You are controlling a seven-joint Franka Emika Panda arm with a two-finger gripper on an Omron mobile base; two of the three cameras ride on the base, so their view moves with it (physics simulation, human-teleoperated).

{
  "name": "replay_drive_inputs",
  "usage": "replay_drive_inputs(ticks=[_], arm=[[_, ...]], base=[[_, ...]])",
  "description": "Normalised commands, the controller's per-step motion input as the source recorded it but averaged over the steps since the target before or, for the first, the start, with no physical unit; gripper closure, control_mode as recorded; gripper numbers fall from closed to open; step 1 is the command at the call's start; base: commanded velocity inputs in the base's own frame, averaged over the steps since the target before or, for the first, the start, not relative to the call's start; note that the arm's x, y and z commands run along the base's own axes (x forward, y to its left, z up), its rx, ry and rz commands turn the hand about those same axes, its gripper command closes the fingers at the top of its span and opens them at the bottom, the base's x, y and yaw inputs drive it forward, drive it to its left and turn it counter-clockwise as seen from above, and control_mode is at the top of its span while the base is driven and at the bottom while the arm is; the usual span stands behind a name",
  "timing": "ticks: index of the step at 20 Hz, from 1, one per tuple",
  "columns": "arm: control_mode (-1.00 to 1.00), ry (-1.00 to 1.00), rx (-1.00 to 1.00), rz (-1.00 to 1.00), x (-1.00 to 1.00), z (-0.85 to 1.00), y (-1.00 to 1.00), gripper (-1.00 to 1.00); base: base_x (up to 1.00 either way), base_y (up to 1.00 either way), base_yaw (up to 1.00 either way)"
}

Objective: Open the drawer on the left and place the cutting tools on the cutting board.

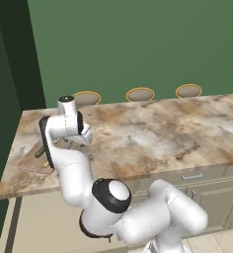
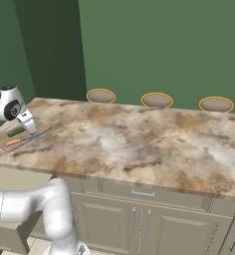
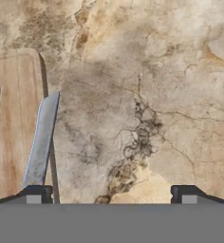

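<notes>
- Setting: a simulated kitchen with a dark green wall; a long counter (image 2: 139, 144) of mottled brown and cream stone runs left to right, with three round stools (image 2: 157, 100) along its far edge.
- Cabinets: pale beige fronts below the counter, with a closed drawer (image 2: 139, 191) bearing a small silver bar handle near the middle of the right base view; whether this is the left drawer cannot be told.
- Cutting board (image 2: 15, 138): a thin light-brown wooden board lying flat at the far left end of the counter.
- Knife (image 2: 22, 139): orange handle and blue-grey blade, lying on the board; in the hand view its blade runs along the board's right edge and reaches slightly past it over the stone.
- Green-handled tool (image 2: 15, 132): lying on the board just beyond the knife; its pale round head shows at the left edge of the hand view.
- Gripper (image 3: 111, 194): held above the left end of the counter, just right of the board, pointing down; its two dark fingertips (image 3: 35, 193) stand wide apart with nothing between them.
</notes>
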Motion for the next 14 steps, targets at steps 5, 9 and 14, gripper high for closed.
replay_drive_inputs(ticks=[5,9,14], arm=[[-1.00,-0.08,0.01,0.00,-0.55,0.23,-1.00,-1.00],[-1.00,-0.04,0.22,0.00,-0.02,0.83,-1.00,-1.00],[-1.00,-0.15,0.45,0.00,-0.01,1.00,-1.00,-1.00]], base=[[0.00,0.00,0.00],[0.00,0.00,0.00],[0.00,0.00,0.00]])
